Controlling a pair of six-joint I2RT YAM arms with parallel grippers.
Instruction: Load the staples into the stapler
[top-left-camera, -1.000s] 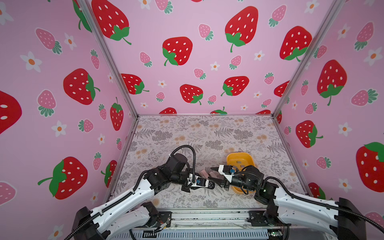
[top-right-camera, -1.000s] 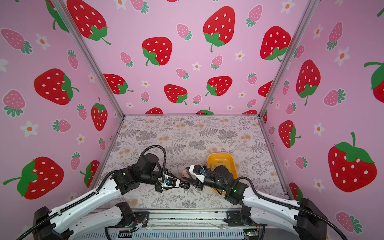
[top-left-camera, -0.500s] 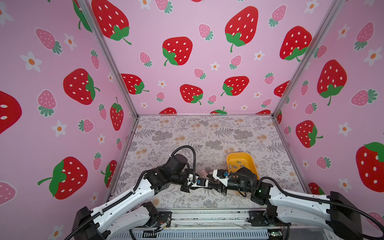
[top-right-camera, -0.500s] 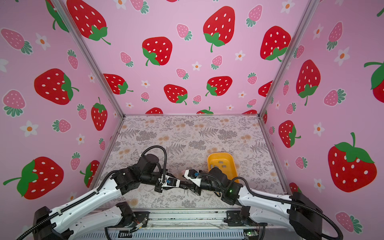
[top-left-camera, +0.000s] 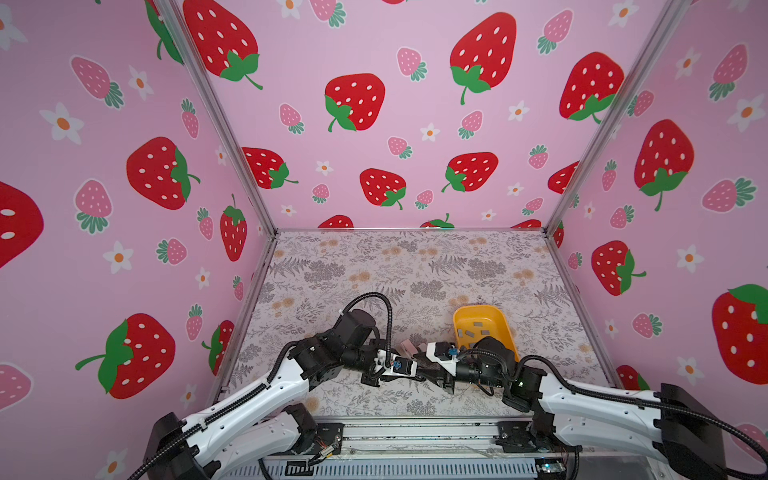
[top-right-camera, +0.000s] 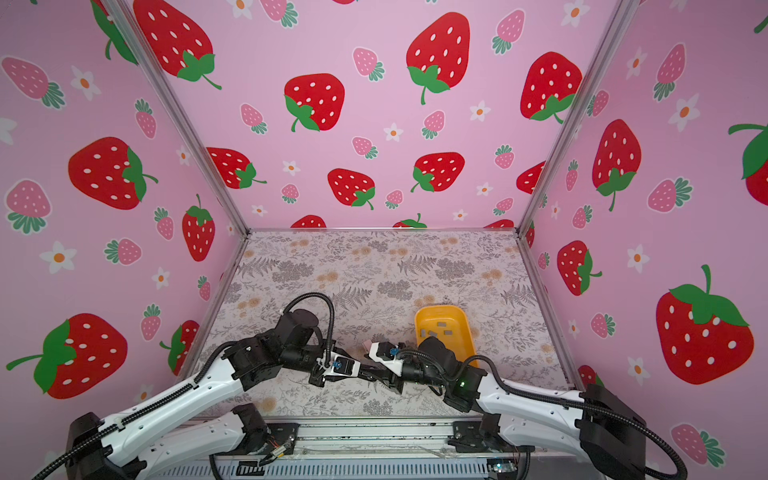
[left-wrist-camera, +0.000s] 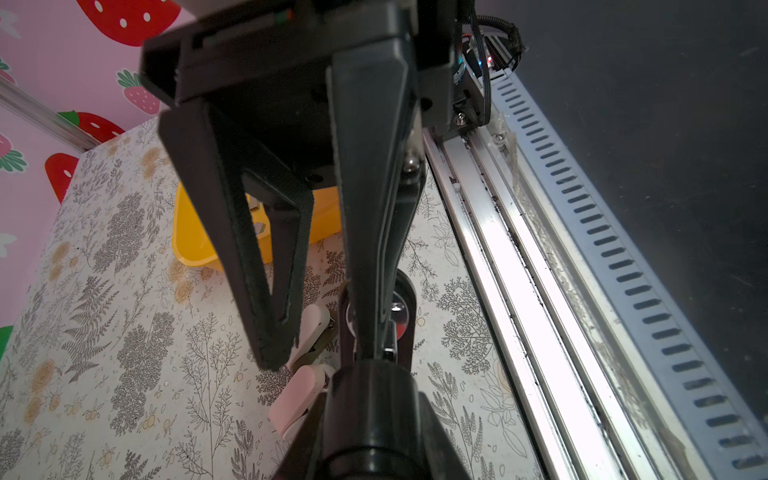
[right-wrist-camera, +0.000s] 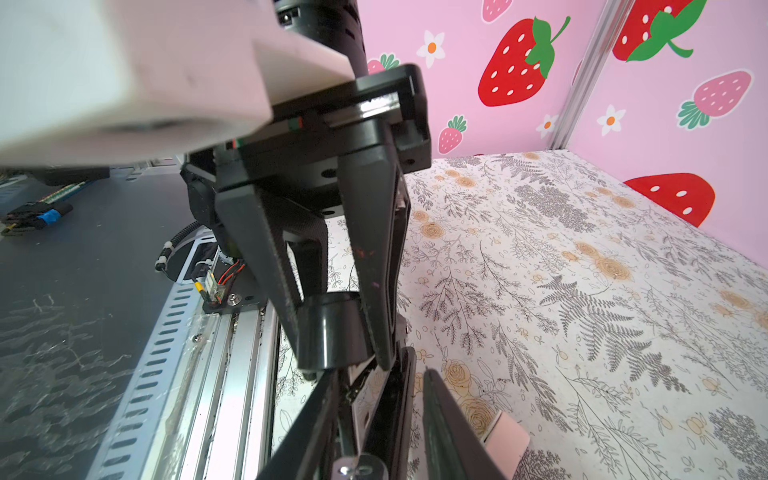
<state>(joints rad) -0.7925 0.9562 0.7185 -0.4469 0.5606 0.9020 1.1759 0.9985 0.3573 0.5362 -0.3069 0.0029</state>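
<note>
The small flat grey metal staples (top-left-camera: 471, 333) lie loose in the yellow plastic tray (top-left-camera: 506, 328), on the right of the floral-patterned surface (top-left-camera: 374, 266). Near it, the slim black stapler (right-wrist-camera: 328, 332) is held by the left arm. The left tool grips its rounded end and the right tool is open at the other end.

My left gripper (left-wrist-camera: 322, 353) extends in from left, my right gripper (right-wrist-camera: 343, 361) from right; tips meet at front centre of table (top-left-camera: 374, 270). Stapler (right-wrist-camera: 328, 328) spans gap between both grippers. Second stapler (top-left-camera: 406, 345) lies on table just behind them. Tray (top-left-camera: 508, 336) sits right of it, behind my right gripper. Staples (top-left-camera: 478, 323) lie loose in tray. Rail (top-left-camera: 415, 434) runs along front edge of table.
</note>
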